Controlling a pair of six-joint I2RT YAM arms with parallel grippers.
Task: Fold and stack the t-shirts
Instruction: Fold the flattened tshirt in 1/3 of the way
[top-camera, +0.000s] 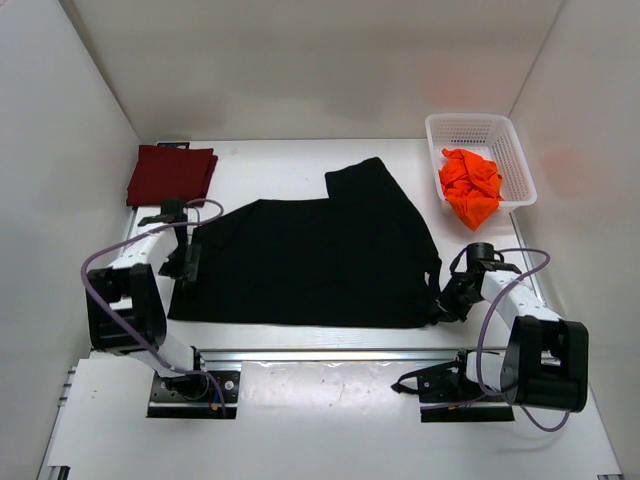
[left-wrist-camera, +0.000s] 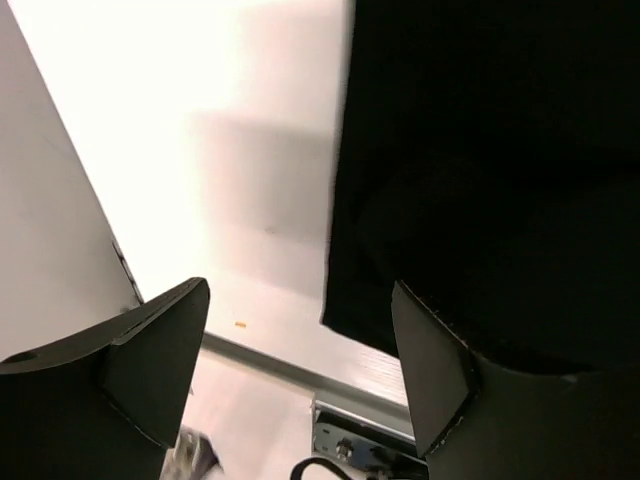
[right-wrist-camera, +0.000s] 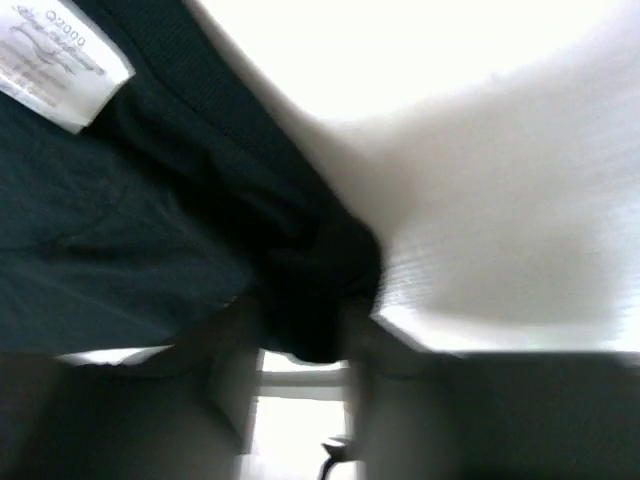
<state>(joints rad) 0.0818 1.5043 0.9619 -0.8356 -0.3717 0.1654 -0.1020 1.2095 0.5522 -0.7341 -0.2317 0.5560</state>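
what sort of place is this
Most likely a robot lab test cell, not a home: plain white walls box in the table, the left arm and right arm are bolted at its near edge.

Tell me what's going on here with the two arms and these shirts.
Two robot arms are working on a black t-shirt spread out in the middle of the table. The left gripper hangs open at its left edge, holding nothing. The right gripper is at the near right corner with cloth bunched between its jaws, gripping it. A maroon t-shirt lies folded at the far left, and an orange t-shirt sits crumpled in the white basket far right.
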